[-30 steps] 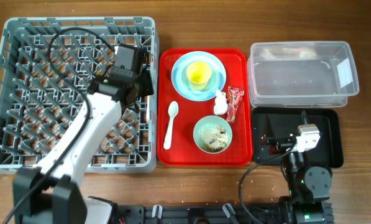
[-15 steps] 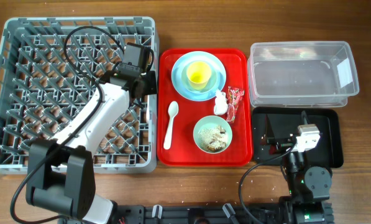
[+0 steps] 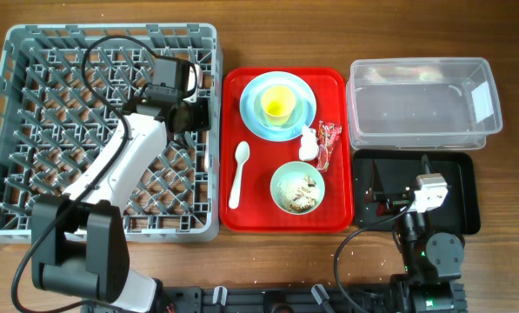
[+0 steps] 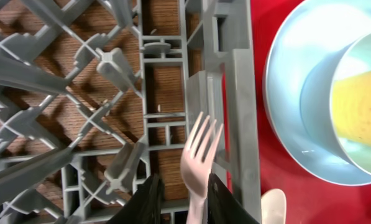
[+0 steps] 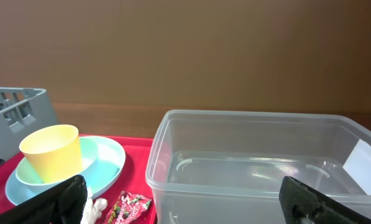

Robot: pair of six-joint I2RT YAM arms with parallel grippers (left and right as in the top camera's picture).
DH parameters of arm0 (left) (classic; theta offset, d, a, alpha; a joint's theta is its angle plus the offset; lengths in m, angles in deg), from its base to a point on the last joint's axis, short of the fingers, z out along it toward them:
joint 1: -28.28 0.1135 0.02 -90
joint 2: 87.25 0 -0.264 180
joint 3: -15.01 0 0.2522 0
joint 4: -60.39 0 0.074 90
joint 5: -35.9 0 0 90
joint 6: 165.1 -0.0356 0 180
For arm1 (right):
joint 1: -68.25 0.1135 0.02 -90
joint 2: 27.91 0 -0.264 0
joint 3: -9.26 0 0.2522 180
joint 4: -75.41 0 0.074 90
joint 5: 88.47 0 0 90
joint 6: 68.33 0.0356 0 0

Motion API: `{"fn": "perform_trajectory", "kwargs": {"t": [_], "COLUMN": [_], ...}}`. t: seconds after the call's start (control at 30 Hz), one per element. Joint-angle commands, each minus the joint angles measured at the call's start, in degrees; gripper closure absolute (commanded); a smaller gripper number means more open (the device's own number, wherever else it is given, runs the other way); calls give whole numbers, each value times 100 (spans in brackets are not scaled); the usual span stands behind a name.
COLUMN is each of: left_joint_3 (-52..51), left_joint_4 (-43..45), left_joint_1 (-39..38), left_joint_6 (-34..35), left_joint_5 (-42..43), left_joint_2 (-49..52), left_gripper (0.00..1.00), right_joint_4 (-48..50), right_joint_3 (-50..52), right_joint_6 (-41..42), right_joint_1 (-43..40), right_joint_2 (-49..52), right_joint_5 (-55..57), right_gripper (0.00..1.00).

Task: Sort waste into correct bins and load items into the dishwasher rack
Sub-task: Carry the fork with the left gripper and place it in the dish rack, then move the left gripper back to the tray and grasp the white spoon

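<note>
Left fingers (image 4: 149, 200) part open over white fork (image 4: 201, 152) in rack (image 4: 238, 93), three o'clock wall; right fingers (image 5: 64, 198) apart. The fork is inside the wall.

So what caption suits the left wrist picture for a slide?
Left gripper is part open over a white plastic fork inside the edge of the grey dishwasher rack, beside the pale blue plate.

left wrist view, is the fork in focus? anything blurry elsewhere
left wrist: white fork and grey rack look sharp; right wrist: clear tub crisp, pincer's fingers in the bottom corners dark and blurred; overhead: even light, soft shadows.
</note>
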Motion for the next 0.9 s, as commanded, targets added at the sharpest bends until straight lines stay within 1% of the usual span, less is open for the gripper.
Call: {"fn": "perform_trajectory", "kwargs": {"t": [0.0,0.1,0.17,0.2,0.23,0.3,0.37,0.4,0.5,0.6,0.63,0.7,0.73,0.8,0.87], "left_joint_3": [48,48,48,48,48,48,48,48,96,308,308,308,306,304,214], "left_joint_4": [37,79,188,284,356,380,372,378,527,367,254,-251,-455,-988,-1067], "left_joint_1": [20,17,17,20,20,20,24,24,46,85,81,81,81,81,28], "left_joint_6": [-111,-109,-107,-107,-107,-107,-109,-109,-109,28,188,262,282,592,691], "left_joint_5": [111,111,197,358,479,476,450,450,426,431,435,435,435,435,433], "left_joint_2": [66,238,505,605,643,640,640,640,511,-181,-525,-1021,-1128,-1209,-1058], "left_gripper": [76,79,87,87,80,70,65,58,58,59,60,61,61,60,61], "right_joint_4": [24,26,24,24,24,24,26,26,26,24,24,26,26,26,24], "right_joint_3": [7,7,7,7,7,7,7,7,7,7,7,7,7,7,7], "right_joint_6": [-94,-96,-96,-101,-96,-96,-96,-98,-98,-94,-96,-94,-96,-96,-96], "right_joint_1": [-39,-39,-39,-39,-39,-39,-39,-39,-39,-39,-39,-39,-39,-39,-39], "right_joint_2": [-39,-39,-39,-39,-39,-39,-39,-39,-39,-39,-39,-39,-39,-39,-39], "right_joint_5": [-48,-48,-48,-48,-48,-48,-48,-48,-48,-48,-48,-48,-48,-48,-48], "right_gripper": [0,0,0,0,0,0,0,0,0,0,0,0,0,0,0]}}
